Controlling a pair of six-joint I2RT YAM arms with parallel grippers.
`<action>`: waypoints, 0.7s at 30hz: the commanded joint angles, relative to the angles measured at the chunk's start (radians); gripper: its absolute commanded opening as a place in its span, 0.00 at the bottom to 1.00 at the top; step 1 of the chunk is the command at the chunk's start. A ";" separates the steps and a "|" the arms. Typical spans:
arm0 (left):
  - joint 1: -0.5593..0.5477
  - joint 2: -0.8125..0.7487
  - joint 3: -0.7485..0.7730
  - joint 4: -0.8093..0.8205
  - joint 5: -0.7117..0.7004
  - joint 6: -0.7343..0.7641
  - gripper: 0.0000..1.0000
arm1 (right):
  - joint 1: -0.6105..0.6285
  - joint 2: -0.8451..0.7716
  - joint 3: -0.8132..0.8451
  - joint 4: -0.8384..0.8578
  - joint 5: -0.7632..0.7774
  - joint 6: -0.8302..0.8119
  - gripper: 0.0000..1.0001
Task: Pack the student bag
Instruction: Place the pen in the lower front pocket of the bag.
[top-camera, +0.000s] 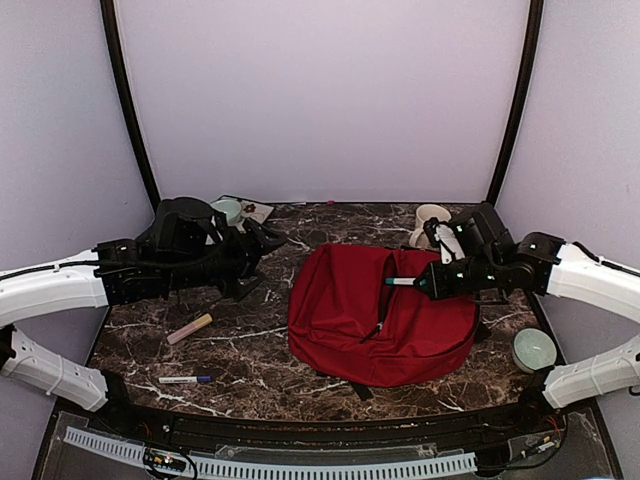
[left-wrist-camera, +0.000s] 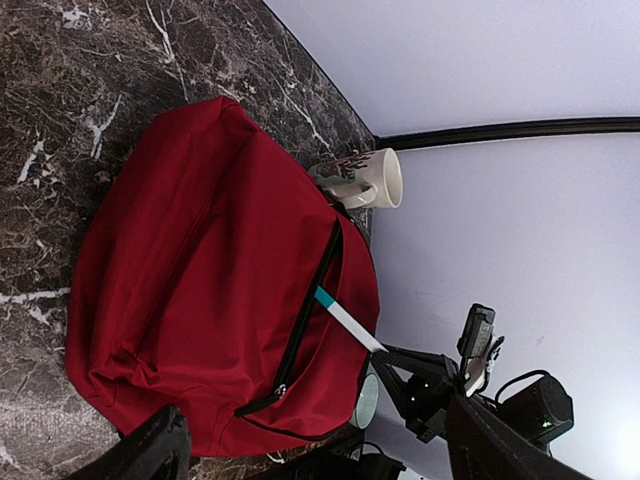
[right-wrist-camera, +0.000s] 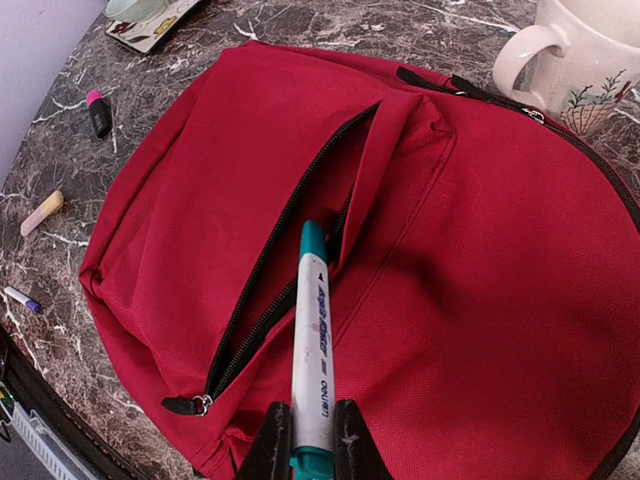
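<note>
Centre of the top view: the student bag (top-camera: 385, 320) lies flat on the table (top-camera: 250, 350). Over its zip opening hangs the marker (top-camera: 402, 282), pinched in the right gripper (top-camera: 425, 285) and pointing left. The mug (top-camera: 432, 222) sits just behind the bag, upper right. A round tin (top-camera: 533, 349) lies to the right, apart. Left of the bag lies a short stick (top-camera: 190, 329), with a pen (top-camera: 185, 380) below it. The left gripper (top-camera: 265, 245) hovers at centre left, clear of the bag.

Bright, soft, even light; weak shadows; slight sheen on marble table (top-camera: 260, 350); all views reasonably sharp.
</note>
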 joint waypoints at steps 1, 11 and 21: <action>0.003 -0.045 0.005 -0.031 -0.009 0.008 0.91 | -0.009 0.009 0.001 0.063 0.012 0.006 0.00; 0.004 -0.052 0.020 -0.028 -0.013 0.033 0.90 | -0.084 -0.005 -0.197 0.433 -0.188 0.011 0.00; 0.004 -0.080 0.002 -0.028 -0.023 0.042 0.89 | -0.180 0.065 -0.358 0.847 -0.600 -0.035 0.00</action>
